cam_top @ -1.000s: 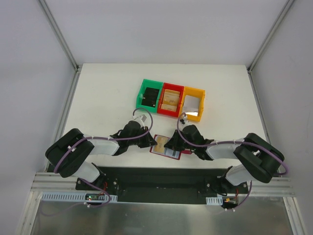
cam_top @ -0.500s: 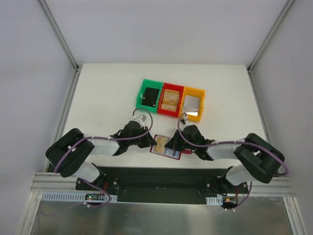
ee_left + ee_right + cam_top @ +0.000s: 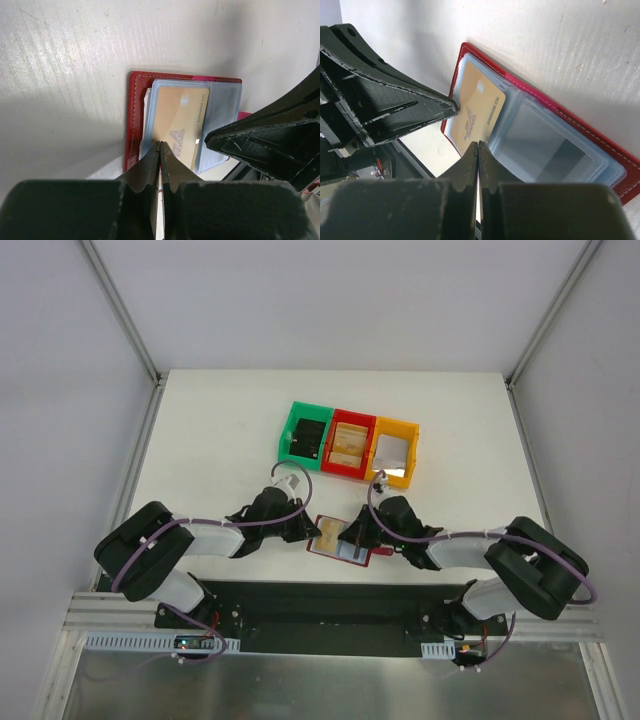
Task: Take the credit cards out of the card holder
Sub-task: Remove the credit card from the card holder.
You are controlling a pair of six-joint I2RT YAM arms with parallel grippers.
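Now, the card holder point(image 3: 133, 125) lies open just ahead of both jaws, gold card point(image 3: 180, 125) in its clear sleeve. Left gripper point(image 3: 159, 145) and right gripper point(image 3: 477, 145) have their fingers pressed together at the card's edge; any pinch is hard to tell.

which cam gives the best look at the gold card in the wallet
Left wrist: the gold card fills the centre, nearly face-on, its embossed print visible. Right wrist shows the card slanted, also close. Top external shows only a small tan patch.
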